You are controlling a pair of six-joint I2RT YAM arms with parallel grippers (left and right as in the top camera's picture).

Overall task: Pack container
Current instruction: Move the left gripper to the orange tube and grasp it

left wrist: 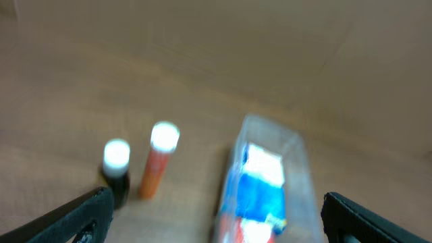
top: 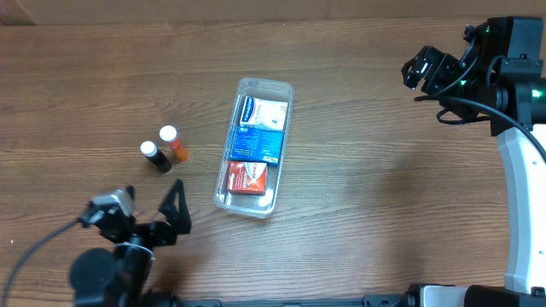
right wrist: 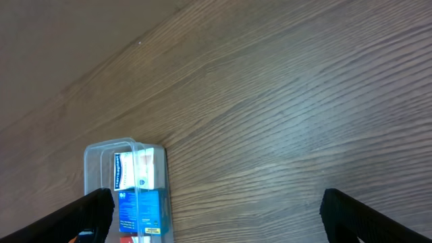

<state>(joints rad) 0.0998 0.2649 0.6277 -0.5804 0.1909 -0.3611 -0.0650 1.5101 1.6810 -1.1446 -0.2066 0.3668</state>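
Note:
The container (top: 282, 94) is a long clear plastic bin in the middle of the table. It holds a white box, a blue box (top: 259, 128) and a red box (top: 247, 177). An orange bottle (top: 176, 147) and a black bottle (top: 155, 158), both white-capped, lie left of it. My left gripper (top: 153, 205) is open and empty near the front left, below the bottles. The blurred left wrist view shows the bottles (left wrist: 158, 160) and the container (left wrist: 297, 145) ahead of it. My right gripper (top: 418, 72) is open and empty at the far right; its view shows the container (right wrist: 94, 152) at lower left.
The table is brown wood grain (top: 384, 170). The right arm's white base (top: 525, 205) stands along the right edge. Cables run at the front left (top: 34, 247).

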